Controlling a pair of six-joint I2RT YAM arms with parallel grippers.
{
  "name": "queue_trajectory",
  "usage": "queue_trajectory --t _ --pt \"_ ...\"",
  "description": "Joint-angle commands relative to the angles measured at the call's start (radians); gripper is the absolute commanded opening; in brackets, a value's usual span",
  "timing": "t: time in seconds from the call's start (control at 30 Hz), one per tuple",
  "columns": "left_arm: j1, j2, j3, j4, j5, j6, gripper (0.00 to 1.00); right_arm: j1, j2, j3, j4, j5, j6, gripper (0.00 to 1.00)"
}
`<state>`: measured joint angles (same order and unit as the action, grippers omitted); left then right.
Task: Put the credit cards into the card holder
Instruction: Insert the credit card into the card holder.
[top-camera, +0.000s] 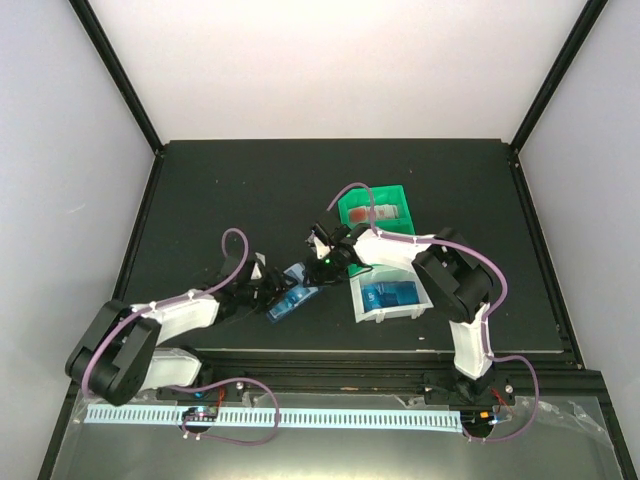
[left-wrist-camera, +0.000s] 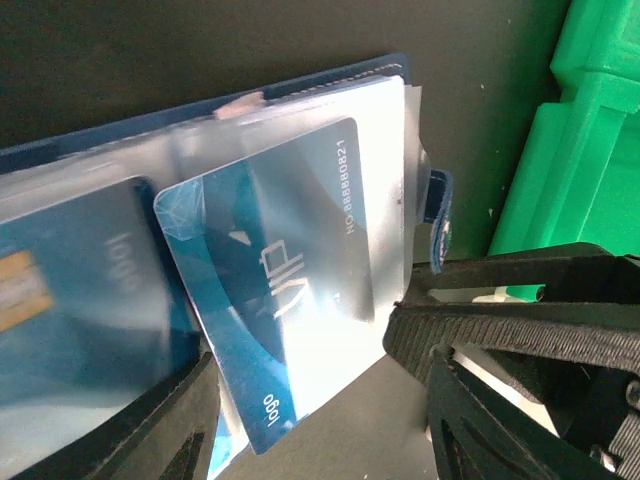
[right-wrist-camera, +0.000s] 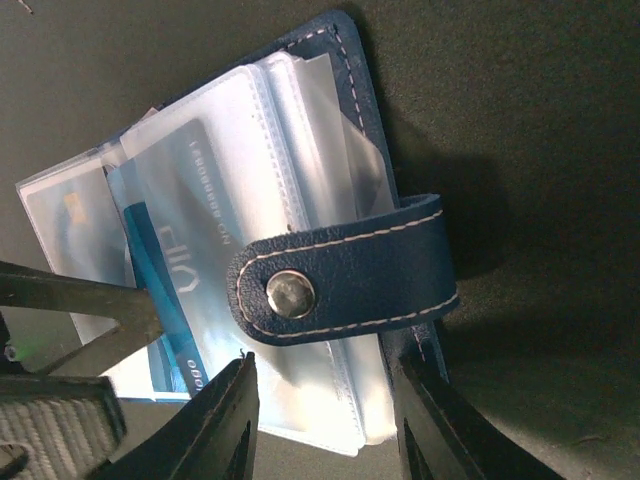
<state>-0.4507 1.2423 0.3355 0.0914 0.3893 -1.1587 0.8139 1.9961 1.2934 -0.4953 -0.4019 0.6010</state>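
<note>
Starting from the top view, we see the card holder (top-camera: 290, 302) lying open on the dark desk (top-camera: 200, 190), between our two arms. More credit cards (top-camera: 390, 295) sit in the white bin (top-camera: 357, 300) just right of it, and the green bin (top-camera: 345, 200) stands behind that.

And our hands?

Our left hand (top-camera: 268, 291) is at the holder's near-left end and our right hand (top-camera: 322, 255) at its far end. Both are too small there for us to judge.

Left wrist view, then.

We see a blue card (left-wrist-camera: 270, 290) tucked partway into a clear sleeve (left-wrist-camera: 300, 130), with its lower corner sticking out. Our left fingers (left-wrist-camera: 500, 330) stand apart, one on each side of that corner, gripping nothing. A second card (left-wrist-camera: 70, 300) sits in the neighbouring sleeve.

Right wrist view?

The navy strap (right-wrist-camera: 350, 270) with its metal snap (right-wrist-camera: 290, 294) lies across the sleeves. Our right fingers (right-wrist-camera: 230, 420) stand apart with the holder's edge between them. Whether they pinch it, we cannot tell.
</note>
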Motion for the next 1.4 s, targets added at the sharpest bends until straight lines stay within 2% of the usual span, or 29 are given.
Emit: queue_trajectory --t 0.0,0.2,0.37,0.57,0.7,1.0,1.13,1.37 --pt "0.003 0.101 0.055 -0.013 0.067 0.054 0.59 0.015 0.014 -0.035 -0.038 -0.011 -0.020 0.40" --pt "0.001 0.180 0.133 -0.046 0.065 0.104 0.57 0.015 0.003 -0.038 -0.033 -0.007 -0.018 0.40" --pt "0.001 0.145 0.150 -0.125 0.048 0.138 0.58 0.015 -0.056 -0.037 -0.033 0.046 -0.016 0.41" --pt "0.001 0.081 0.194 -0.293 0.036 0.228 0.60 0.015 -0.133 0.000 -0.092 0.172 -0.050 0.50" --pt "0.003 0.036 0.220 -0.368 0.012 0.258 0.62 0.017 -0.145 0.009 -0.108 0.203 -0.070 0.56" --pt "0.003 0.072 0.237 -0.392 -0.003 0.257 0.63 0.074 -0.097 0.086 -0.158 0.263 -0.120 0.65" --pt "0.003 0.095 0.244 -0.364 0.000 0.261 0.59 0.099 -0.053 0.131 -0.192 0.320 -0.118 0.66" --pt "0.000 0.160 0.262 -0.297 0.013 0.292 0.43 0.111 -0.004 0.174 -0.207 0.333 -0.120 0.66"
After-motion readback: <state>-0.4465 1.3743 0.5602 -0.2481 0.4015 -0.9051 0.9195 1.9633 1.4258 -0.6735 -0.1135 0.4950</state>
